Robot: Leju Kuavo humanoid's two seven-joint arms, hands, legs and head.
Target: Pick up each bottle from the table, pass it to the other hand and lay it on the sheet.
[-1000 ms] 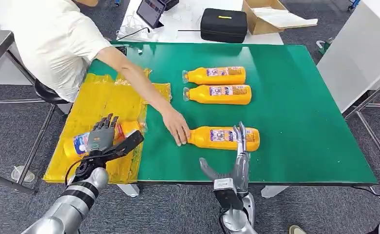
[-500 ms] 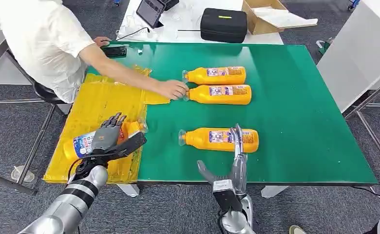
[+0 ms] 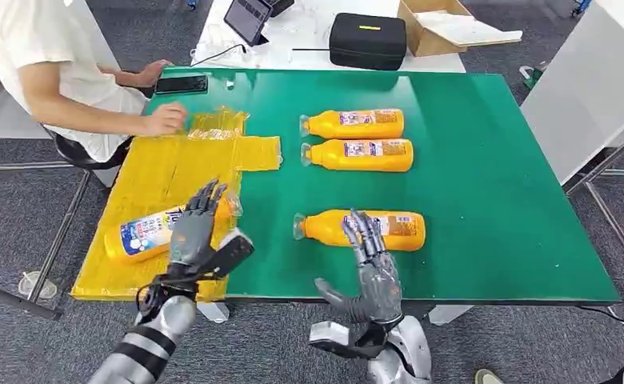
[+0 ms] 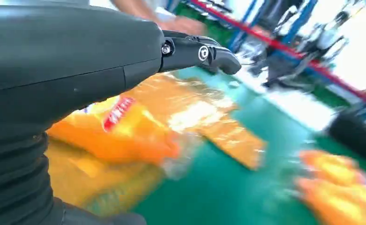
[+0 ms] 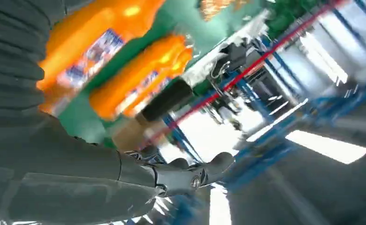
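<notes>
Three orange bottles lie on the green table (image 3: 493, 192): two side by side at the back (image 3: 355, 124) (image 3: 360, 155) and a third nearer the front (image 3: 393, 228). Another orange bottle (image 3: 145, 234) lies on the yellow sheet (image 3: 161, 172) at the left. My left hand (image 3: 195, 236) hovers open just above and beside that bottle, fingers spread and holding nothing. My right hand (image 3: 370, 268) is open at the table's front edge, its fingers reaching over the near bottle without gripping it. The left wrist view shows the bottle on the sheet (image 4: 120, 129) blurred under my left hand (image 4: 78, 61).
A person sits at the far left, one hand (image 3: 165, 120) on the sheet's far edge, the other by a phone (image 3: 181, 84). A black case (image 3: 366, 40), a tablet (image 3: 247, 19) and a cardboard box (image 3: 445, 28) stand on the white table behind.
The person's arm has drawn back from the bottles to the sheet's far edge. My right hand turned and spread its fingers over the near bottle. My left hand rose and moved toward the cap end of the laid bottle.
</notes>
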